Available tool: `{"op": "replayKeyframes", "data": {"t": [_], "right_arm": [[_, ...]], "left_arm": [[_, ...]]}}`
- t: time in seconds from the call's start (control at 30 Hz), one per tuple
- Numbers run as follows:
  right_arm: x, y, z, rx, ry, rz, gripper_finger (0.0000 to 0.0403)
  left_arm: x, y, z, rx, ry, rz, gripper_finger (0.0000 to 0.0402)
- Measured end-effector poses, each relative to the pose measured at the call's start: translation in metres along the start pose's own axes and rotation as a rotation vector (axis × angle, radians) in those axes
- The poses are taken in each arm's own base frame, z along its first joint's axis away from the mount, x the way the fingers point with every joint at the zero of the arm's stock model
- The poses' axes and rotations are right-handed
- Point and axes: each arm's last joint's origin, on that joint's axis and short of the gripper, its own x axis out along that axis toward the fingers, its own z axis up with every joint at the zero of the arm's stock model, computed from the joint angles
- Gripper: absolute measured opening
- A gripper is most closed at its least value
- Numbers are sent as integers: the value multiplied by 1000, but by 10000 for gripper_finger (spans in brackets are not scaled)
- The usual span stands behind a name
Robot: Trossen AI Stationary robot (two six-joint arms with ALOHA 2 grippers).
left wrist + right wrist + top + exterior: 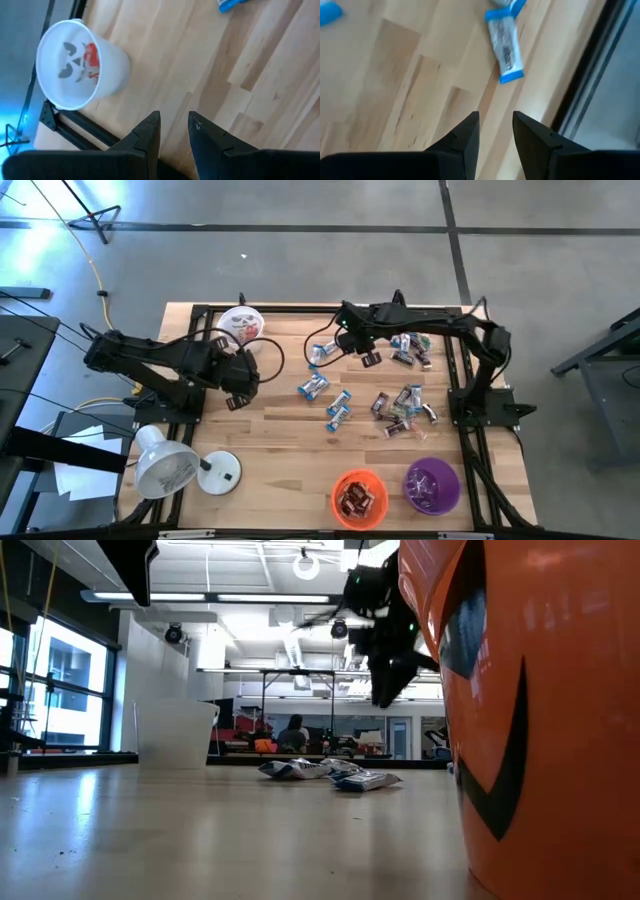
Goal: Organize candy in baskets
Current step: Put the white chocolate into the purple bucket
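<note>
Here is the wooden plank table (280, 430), pale and smooth, with the candy scattered over it in flat crinkly little bars. Take the white basket (241, 323) as the landmark, a round bowl with a dark face print and a red mark, seen upright from above at the table's far edge. The left gripper (174, 131) hangs just beside that basket, on its near side, fingers a narrow gap apart with bare wood between them, nothing held. Well away from the basket, along the same far side, the right gripper (495, 130) hovers above the boards, jaws likewise slightly parted and empty; just ahead of it lies a blue-and-white candy bar (504, 49), its long axis at a clear slant to the planks' seams, one blue end pointing towards the fingers. More blue-and-white candy (328, 396) lies in a loose trail running from near that gripper towards the near edge, bars at mixed angles, and darker brown and red bars (402, 412) cluster farther from the white basket. Farthest from it, at the near edge, stand the glossy orange basket (359, 498), holding dark wrappers, and the purple basket (431, 485) beside it.
</note>
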Motion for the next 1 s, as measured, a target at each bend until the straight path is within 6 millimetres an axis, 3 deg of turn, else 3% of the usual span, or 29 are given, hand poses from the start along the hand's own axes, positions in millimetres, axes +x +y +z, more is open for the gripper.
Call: {"op": "replayKeyframes", "data": {"t": [0.17,0.33,0.63,0.83,1.0], "right_arm": [[32,2,1,19,121,1,115],[47,4,2,3,197,-22,129],[45,-4,9,35,132,-75,186],[35,-8,28,31,3,-70,215],[51,-6,46,61,-10,-29,221]], "left_arm": [[-1,6,0,-5,-6,1,88],[0,11,0,-3,-9,2,88],[0,15,1,-8,-9,5,88],[-1,16,0,1,-13,3,88],[-3,18,-2,1,-23,-2,88]]}}
